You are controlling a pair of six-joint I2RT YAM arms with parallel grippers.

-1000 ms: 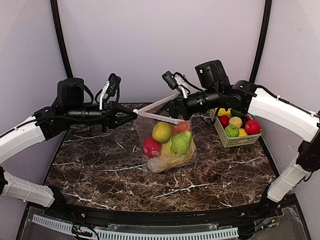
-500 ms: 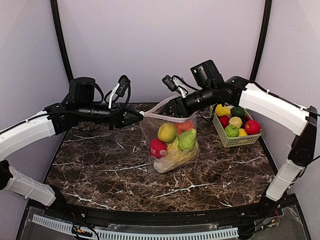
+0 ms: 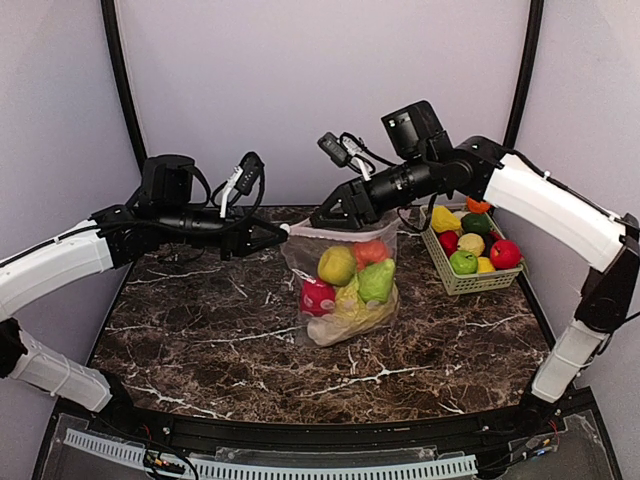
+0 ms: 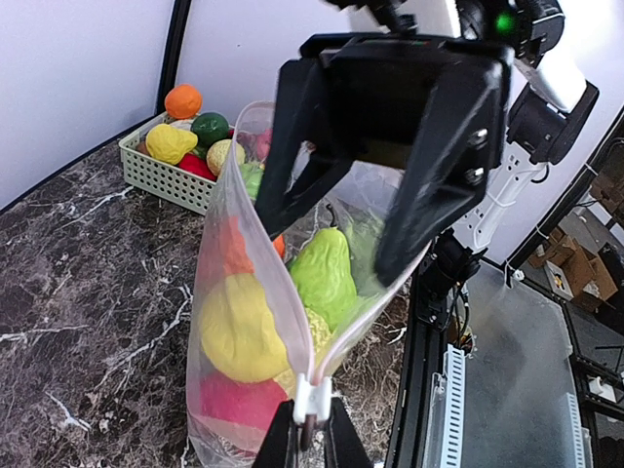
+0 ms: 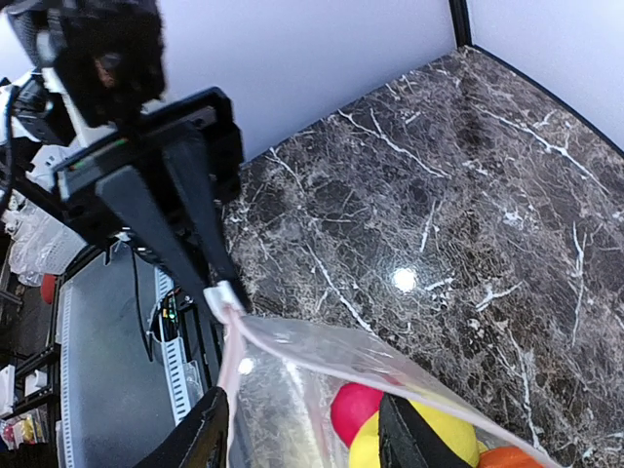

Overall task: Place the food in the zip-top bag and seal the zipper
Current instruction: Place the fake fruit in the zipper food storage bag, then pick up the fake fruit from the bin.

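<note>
Right gripper (image 3: 320, 218) closed partway; jaws spread astride zipper (image 5: 230, 341), contact unclear. Left pinches slider (image 4: 305, 405). Bag (image 3: 300, 258) floppy, weighted by food (image 3: 338, 265): grip zipper edge.

Just a dark white-veined marble tabletop (image 3: 200, 335) sat boxed in by plain pale lilac walls (image 3: 300, 80) and black corner poles (image 3: 118, 80).

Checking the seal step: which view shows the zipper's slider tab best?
Left wrist: the white slider tab sits close up, pinched by the left gripper. Right wrist shows it smaller, farther off; top external barely resolves it.
</note>
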